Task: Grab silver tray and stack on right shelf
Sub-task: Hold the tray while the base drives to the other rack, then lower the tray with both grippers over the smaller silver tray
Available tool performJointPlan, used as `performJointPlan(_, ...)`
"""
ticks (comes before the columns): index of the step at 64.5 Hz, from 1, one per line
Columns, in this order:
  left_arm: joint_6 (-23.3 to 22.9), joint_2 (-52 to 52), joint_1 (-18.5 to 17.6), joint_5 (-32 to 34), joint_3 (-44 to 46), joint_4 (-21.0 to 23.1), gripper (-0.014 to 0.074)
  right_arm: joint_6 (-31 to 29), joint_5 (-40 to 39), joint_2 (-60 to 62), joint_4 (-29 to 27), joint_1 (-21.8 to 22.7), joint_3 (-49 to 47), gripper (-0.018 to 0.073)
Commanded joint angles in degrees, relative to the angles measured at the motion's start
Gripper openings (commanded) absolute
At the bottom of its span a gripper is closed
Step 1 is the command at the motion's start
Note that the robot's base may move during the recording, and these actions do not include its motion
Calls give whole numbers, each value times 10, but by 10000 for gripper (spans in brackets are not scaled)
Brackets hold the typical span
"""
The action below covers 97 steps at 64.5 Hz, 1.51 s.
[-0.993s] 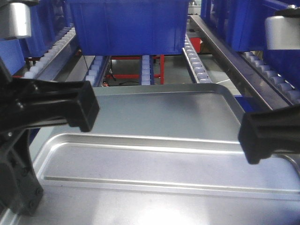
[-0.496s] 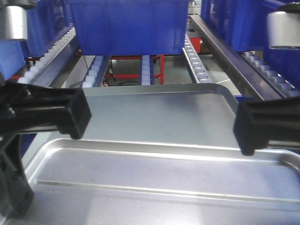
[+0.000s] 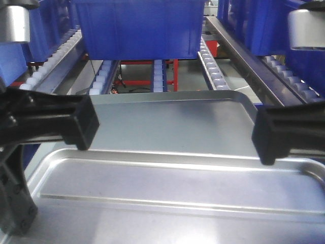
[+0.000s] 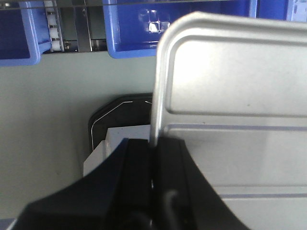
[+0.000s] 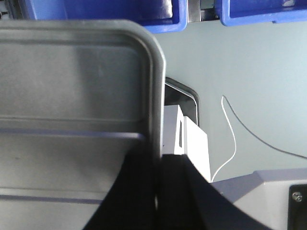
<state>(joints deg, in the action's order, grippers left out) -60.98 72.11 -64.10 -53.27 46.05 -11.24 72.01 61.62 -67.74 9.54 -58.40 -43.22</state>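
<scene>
Both sets of jaws are shut tight on the silver tray (image 3: 167, 188), one set on each short side. On the left wrist camera I see the left jaws pinch the tray's left rim. The thin edge runs down between the two black fingers (image 4: 134, 177), and I see no gap there. On the right wrist camera the right jaws do the same on the right rim, which goes in between the dark fingers (image 5: 139, 196).

I am holding the tray up in the air between the two arms. Both wrist cameras show the grey floor (image 4: 48, 120) far under its rim, so nothing else carries it. In the front camera the tray fills the bottom part of the picture and lies about flat. It is shiny, with round corners, a low rim and two long raised lines across its base.

Just past its far rim lies a bigger, dull grey tray (image 3: 167, 122) with a smooth bottom. I cannot tell if the two trays touch.

Behind that is the right shelf (image 3: 212, 68), with lanes of small pale rollers going up and away from me. The silver tray is not on those rollers. A big blue bin (image 3: 137, 28) sits higher up on the lanes, and a red frame (image 3: 147, 81) shows under them. More blue bins stand on the racks at both sides.

On the floor by the right rim I see a thin white cable (image 5: 230, 139) and a white box (image 5: 192, 141).
</scene>
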Motion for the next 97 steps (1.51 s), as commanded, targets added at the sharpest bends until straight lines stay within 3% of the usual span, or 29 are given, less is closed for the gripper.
performJointPlan(1, 3, -12, 6, -64, 12, -43, -92, -4, 62, 10, 61, 6, -9, 59)
performJointPlan(7, 13, -12, 27, -52, 12, -36, -92, -29, 13, 9, 76, 15, -16, 59)
performJointPlan(14, 81, -12, 77, -1, 12, -6, -92, -61, -51, 5, 77, 46, -27, 59)
performJointPlan(28, 172, 2, 171, 90, 14, 12, -92, -115, -167, -37, 81, 158, -47, 59)
performJointPlan(46, 238, 85, 240, 158, 76, 23, -92, -188, -251, -148, 81, 240, -132, 60)
performJointPlan(55, 282, 142, 272, 192, 117, 75, -92, -194, -287, -198, 81, 262, -173, 60)
performJointPlan(60, 305, 172, 283, 194, 136, 96, -92, -208, -288, -226, 81, 266, -193, 60)
performJointPlan(97, 305, 261, 290, 176, 194, 97, -92, -208, -312, -270, 81, 268, -197, 60)
